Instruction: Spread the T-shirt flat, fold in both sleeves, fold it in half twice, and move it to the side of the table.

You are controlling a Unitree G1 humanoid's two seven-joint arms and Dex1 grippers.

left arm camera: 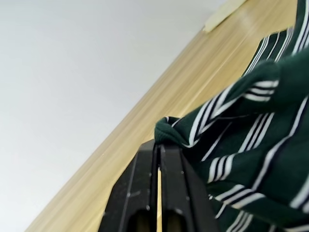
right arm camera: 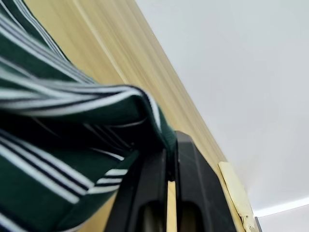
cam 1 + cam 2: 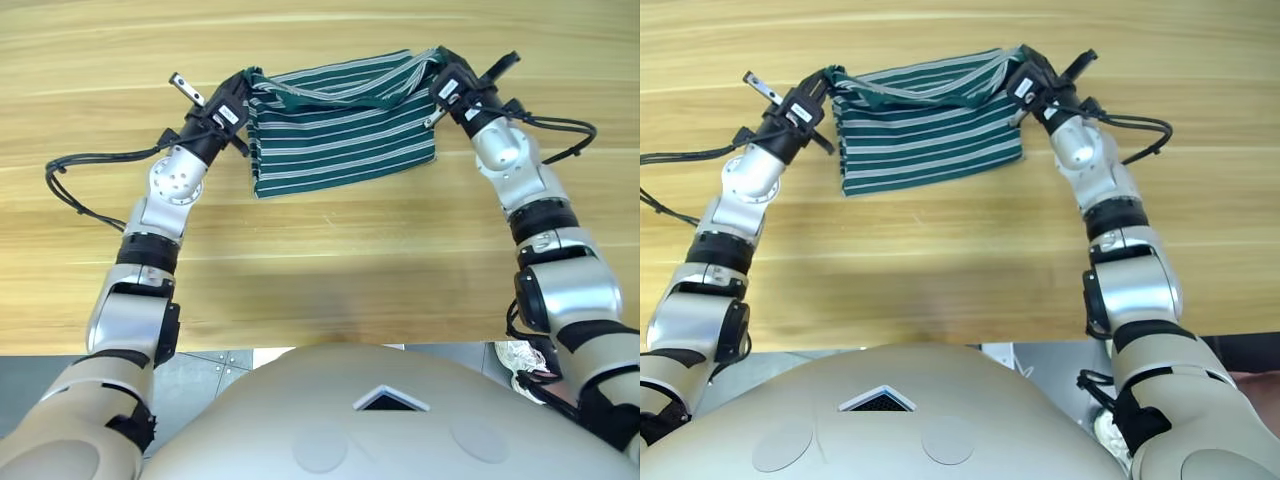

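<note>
Head views: a light wood-grain tabletop [image 3: 320, 250], its boards running side to side. A grey tiled floor [image 3: 205, 365] shows past the near edge. A dark green, white-striped folded T-shirt [image 3: 345, 130] sits far-centre, its far edge raised and sagging between the arms. Its near part seems to rest on the wood. The left end effector [image 3: 246, 92] pinches its far left corner, and the right end effector [image 3: 437, 72] pinches its far right corner.

Left wrist view: black fingers [image 1: 145, 193] pressed together on a bunched hem. Behind them, a plain white wall [image 1: 72, 72].

Right wrist view: fingers clamped on striped cloth. A pale strip [image 2: 235, 191] lies at the tabletop edge.
</note>
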